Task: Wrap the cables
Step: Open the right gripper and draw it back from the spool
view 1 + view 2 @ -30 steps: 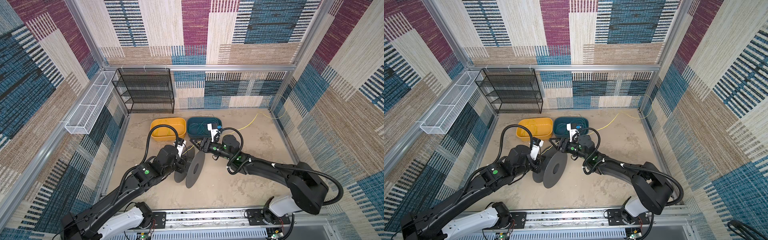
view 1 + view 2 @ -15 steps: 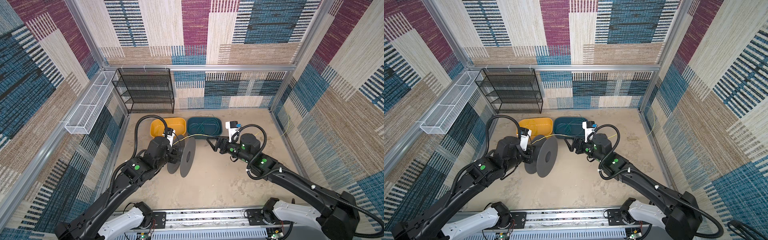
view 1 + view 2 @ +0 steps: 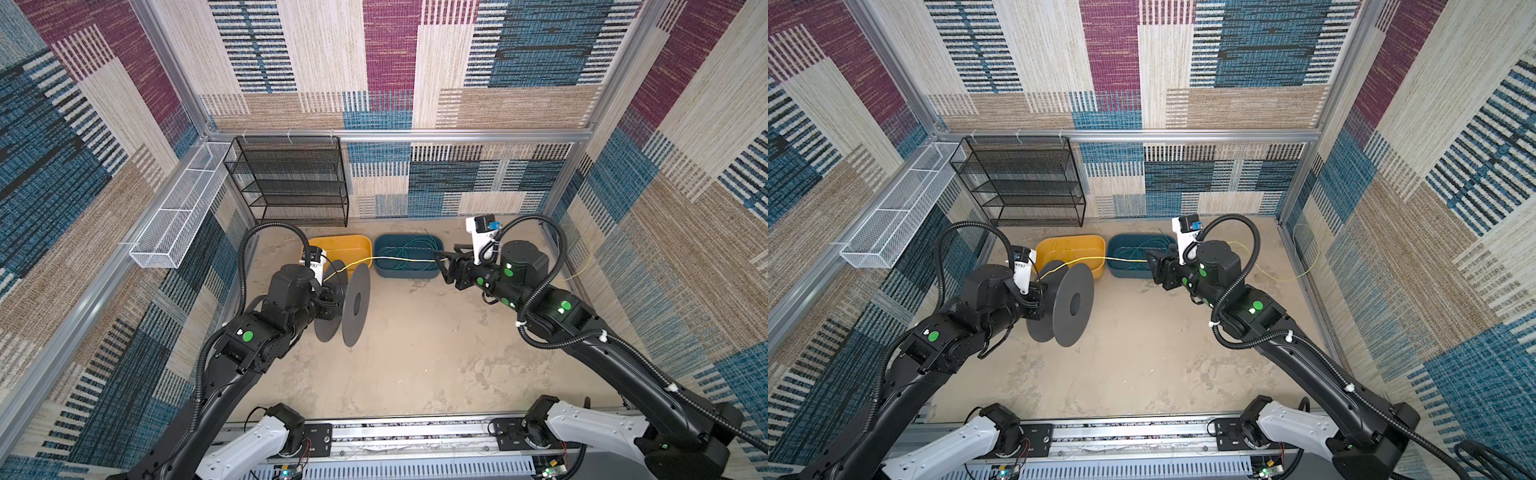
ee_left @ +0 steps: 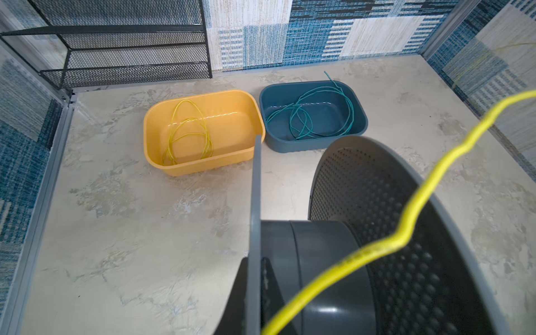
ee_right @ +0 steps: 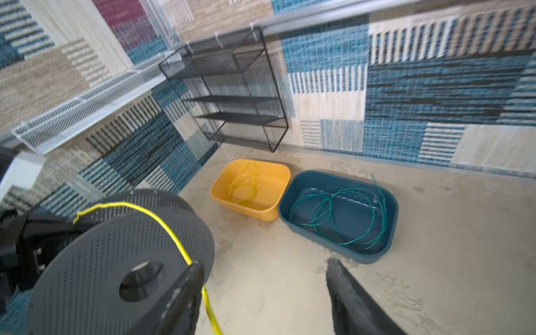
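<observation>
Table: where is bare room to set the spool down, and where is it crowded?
Free: the wide bare table between the spool and the front rail. Crowded: the back, where the yellow tub, the teal tub and the yellow cable stretched toward the right pincer lie close together.

Robotics lab test cell: alu-frame enclosure (image 3: 415,135) w/ carpet-tile walls (image 3: 390,62), arm-mount rail (image 3: 415,432).

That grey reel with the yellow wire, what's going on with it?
They are winding a yellow cable onto the reel. The left hand grips the reel, while the cable stretches across to the right hand, whose fingers are open around it. A second yellow cable lies in the yellow bin, a teal cable in the teal bin.
</observation>
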Available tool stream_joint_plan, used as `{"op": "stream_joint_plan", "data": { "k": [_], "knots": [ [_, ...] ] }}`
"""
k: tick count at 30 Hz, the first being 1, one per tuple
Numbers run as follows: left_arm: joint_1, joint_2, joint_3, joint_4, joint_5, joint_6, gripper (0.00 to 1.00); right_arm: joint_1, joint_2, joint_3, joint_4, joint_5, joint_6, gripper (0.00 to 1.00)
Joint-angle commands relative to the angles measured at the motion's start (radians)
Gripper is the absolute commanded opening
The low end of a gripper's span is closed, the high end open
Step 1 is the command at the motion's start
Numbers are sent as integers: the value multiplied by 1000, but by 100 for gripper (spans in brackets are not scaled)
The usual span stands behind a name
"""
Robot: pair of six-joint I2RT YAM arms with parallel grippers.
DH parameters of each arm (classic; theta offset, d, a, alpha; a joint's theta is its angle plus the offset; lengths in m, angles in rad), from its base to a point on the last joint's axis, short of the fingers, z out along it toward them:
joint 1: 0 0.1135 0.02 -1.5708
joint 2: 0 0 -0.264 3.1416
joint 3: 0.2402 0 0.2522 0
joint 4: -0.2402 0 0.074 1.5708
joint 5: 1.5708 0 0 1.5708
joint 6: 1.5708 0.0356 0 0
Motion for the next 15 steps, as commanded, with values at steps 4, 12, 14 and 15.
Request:
{"op": "stream_joint_plan", "data": {
  "k": [4, 12, 14, 15],
  "knots": [
    [43, 21, 51, 48, 43, 48, 0, 0, 56, -54, -117, -197, 1, 76],
    [88, 51, 56, 65, 86, 63, 0, 0, 11, -106, -128, -356, 31, 86],
    [101, 57, 56, 63, 91, 66, 0, 0, 11, -113, -143, -394, 27, 85],
    [106, 57, 56, 60, 85, 69, 0, 0, 7, -120, -144, -408, 27, 84]
  ]
}}
